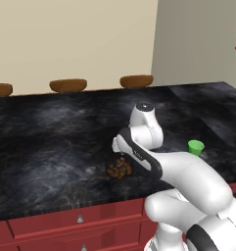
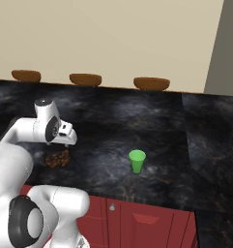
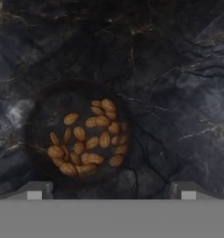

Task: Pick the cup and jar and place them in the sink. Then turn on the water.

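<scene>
On the left of the dark bench (image 1: 51, 142) sits the jar (image 3: 83, 137) of brown nuts, right under the robot's hand. The fingers (image 3: 111, 189) are wide open with nothing in them, and the jar sits a bit to one side of them. If they go down like this, one finger might bump the glass and tip it. Far to the right stands the green cup (image 2: 137, 161), near the bench edge.
</scene>
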